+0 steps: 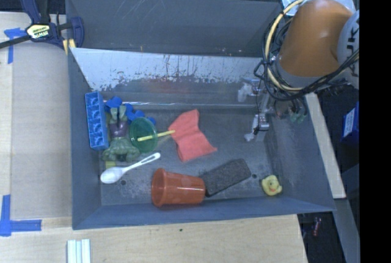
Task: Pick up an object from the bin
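My gripper hangs over the right part of the bin, under the orange cover, with its metal fingers pointing down at bare floor and nothing between them. A dark grey sponge block lies below and to the left of it. A small yellow rubber duck sits near the bin's front right corner, just below the gripper. A salmon-red folded cloth lies to the left, near the bin's middle.
An orange-brown cup lies on its side at the front. A heap at the left holds a blue block tray, a green cup with a yellow straw and a white spoon.
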Robot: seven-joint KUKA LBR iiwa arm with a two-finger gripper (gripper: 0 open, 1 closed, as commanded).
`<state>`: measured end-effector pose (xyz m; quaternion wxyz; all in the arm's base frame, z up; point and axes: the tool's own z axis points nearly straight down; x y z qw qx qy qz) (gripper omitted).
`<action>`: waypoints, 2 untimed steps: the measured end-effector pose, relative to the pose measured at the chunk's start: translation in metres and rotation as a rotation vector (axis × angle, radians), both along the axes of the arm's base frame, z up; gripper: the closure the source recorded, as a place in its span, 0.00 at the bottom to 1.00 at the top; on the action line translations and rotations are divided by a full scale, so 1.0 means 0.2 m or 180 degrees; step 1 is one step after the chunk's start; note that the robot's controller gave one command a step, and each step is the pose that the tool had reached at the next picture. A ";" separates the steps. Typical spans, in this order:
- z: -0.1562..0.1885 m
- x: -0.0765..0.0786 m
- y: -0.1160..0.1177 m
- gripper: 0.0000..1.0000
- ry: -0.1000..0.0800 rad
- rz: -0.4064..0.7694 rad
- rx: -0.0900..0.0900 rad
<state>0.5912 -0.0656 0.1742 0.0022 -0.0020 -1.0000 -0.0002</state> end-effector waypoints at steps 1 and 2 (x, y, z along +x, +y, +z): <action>0.02 0.01 0.00 0.00 -0.0027 0.0005 -0.0003; -0.35 -0.16 0.09 0.00 -0.0043 -0.0088 -0.0004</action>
